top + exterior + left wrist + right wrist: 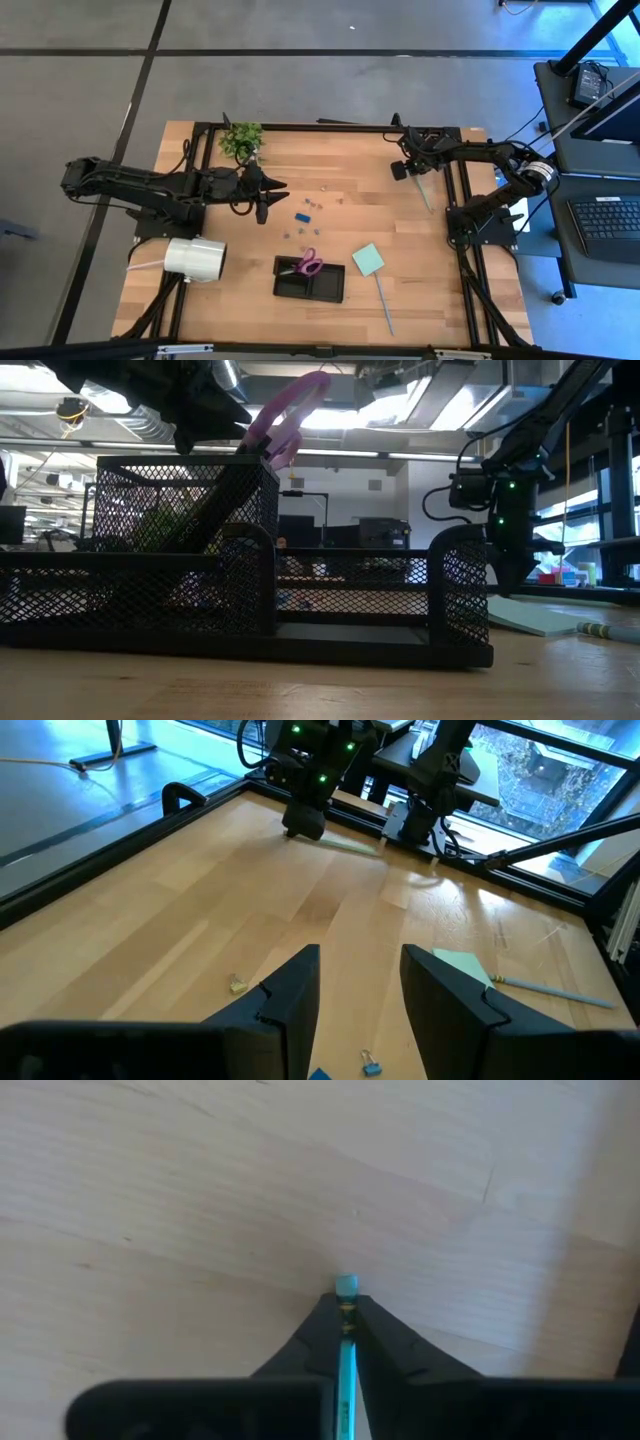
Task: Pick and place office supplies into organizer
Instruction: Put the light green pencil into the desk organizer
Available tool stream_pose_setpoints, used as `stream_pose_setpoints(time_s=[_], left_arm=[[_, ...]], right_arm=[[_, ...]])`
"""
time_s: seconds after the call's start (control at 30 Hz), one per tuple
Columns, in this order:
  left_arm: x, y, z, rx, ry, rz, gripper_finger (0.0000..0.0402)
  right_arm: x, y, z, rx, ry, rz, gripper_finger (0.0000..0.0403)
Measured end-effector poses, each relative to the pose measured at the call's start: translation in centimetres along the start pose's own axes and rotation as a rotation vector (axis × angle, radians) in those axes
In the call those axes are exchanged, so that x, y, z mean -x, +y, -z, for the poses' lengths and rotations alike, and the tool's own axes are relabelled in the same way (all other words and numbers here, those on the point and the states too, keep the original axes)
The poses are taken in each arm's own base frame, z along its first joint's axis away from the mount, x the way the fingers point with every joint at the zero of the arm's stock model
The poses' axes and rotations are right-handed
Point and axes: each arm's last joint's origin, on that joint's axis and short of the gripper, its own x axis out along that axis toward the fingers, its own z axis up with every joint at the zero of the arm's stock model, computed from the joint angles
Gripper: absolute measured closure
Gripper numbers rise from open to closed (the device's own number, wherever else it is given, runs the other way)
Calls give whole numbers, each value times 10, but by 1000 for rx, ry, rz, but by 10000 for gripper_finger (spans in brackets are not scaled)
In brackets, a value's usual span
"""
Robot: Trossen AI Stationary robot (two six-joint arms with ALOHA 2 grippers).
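Although the right pincer (346, 1312) has its fingers pressed together on a slim teal pencil (346, 1350), only the pencil's blunt tip and a short run of shaft show in the right wrist view; the rest is hidden between the dark fingers. From above, this pincer (413, 170) sits at the desk's (340, 160) far right corner, and the pencil (424, 191) runs from it as a thin pale line slanting toward the near right, low over the wood; whether it touches the surface is hard to tell.

The left pincer (264, 192) hovers over the far left part of the desk near the small green plant (241, 138), its fingers (290, 1000) spread apart with nothing between them.

The organizer (310, 279) lies near the front edge with its long axis across the desk; the purple-handled scissors (308, 264) stand tilted in its left compartment, handles up. In the low view the mesh walls hide most of the blades.

A pale green sticky-note pad (367, 258) lies just right of the organizer, and a second pencil (384, 303) lies beside it, pointing toward the front edge. Tiny clips (303, 215) are scattered mid-desk, too small to make out singly. A white roll (194, 257) lies on its side at the left.
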Motion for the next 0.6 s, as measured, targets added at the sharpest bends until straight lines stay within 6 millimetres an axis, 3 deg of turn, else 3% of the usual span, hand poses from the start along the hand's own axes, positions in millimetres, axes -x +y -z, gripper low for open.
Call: stream_pose_setpoints(time_s=[0.37,0.6], left_arm=[[0,0,0,0,0,0,268],[0,0,0,0,1,0,268]], right_arm=[[12,2,-8,18,6,-40,386],[24,10,-21,26,17,-181,391]])
